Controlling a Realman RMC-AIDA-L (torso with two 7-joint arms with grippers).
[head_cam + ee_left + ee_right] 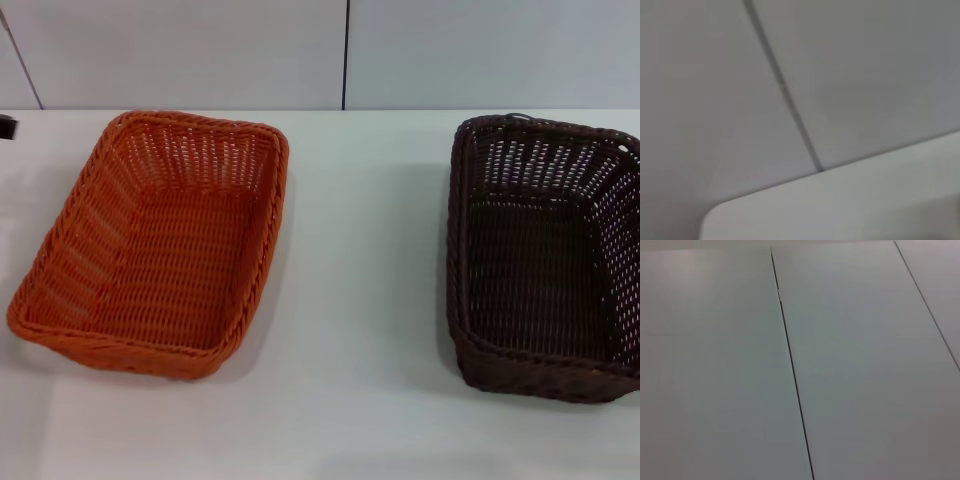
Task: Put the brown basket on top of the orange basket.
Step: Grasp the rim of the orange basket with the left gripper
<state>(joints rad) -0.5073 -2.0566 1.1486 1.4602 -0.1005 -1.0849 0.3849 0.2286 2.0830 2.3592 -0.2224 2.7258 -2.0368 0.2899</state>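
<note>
The orange basket [160,245] stands upright and empty on the left half of the white table [360,300] in the head view. The brown basket [545,255] stands upright and empty on the right half, apart from the orange one, its right side cut off by the picture's edge. Only the tip of the left gripper shows, at the head view's left edge. The left wrist view shows only wall panels and a table corner [840,205]. The right wrist view shows only pale wall panels with a seam [792,375].
A grey panelled wall [300,50] runs behind the table's far edge. The small dark thing at the head view's far left edge is the left gripper's tip, above the table. A bare strip of table lies between the two baskets.
</note>
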